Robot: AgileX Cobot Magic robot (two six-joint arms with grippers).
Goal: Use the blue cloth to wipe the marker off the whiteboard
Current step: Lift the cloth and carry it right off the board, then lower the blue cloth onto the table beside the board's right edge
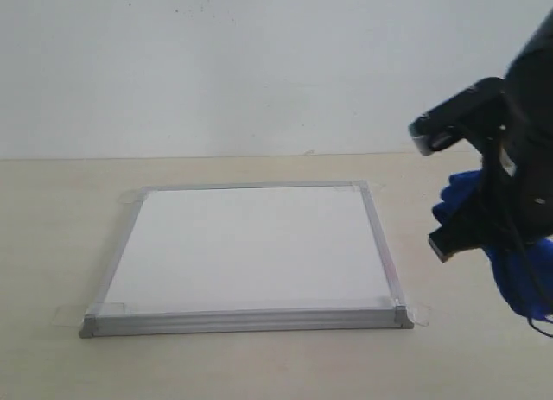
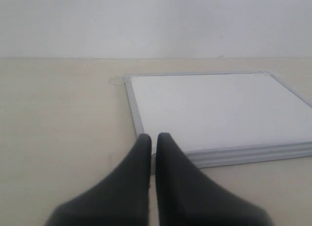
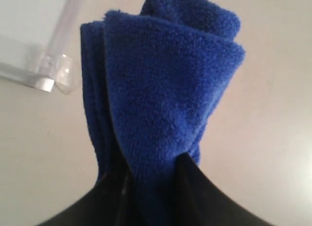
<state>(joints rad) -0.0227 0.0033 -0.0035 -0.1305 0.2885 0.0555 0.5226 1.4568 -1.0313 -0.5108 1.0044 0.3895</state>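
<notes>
Exterior view: the whiteboard (image 1: pixel 251 244) lies flat on the table (image 1: pixel 52 201), taped down at its corners. Its white face shows no red marker from here. The right gripper (image 1: pixel 467 231) hangs off the board's right edge, clear of the table, with the blue cloth (image 1: pixel 518 279) bunched in it and drooping below. The left arm is out of this picture.

Left wrist view: the left gripper (image 2: pixel 153 138) has its fingers pressed together with only a thin slit between them and nothing held. It sits well above the table, just short of the near corner of the whiteboard (image 2: pixel 219 109). The part of the board seen here is also plain white, with no pen lines.

Right wrist view: the right gripper (image 3: pixel 153 172) is pinching the blue cloth (image 3: pixel 165 99), which stands up from the fingers in a thick fold. The cloth is over bare table, beside a taped corner of the whiteboard (image 3: pixel 29 16) and not touching it.

My reading is that the wiping itself looks finished, since no marker can be found on any visible part of the board. If a faint trace remains, the next move calls for carrying the cloth back over the frame and pressing it flat. Otherwise the cloth only needs setting down.
</notes>
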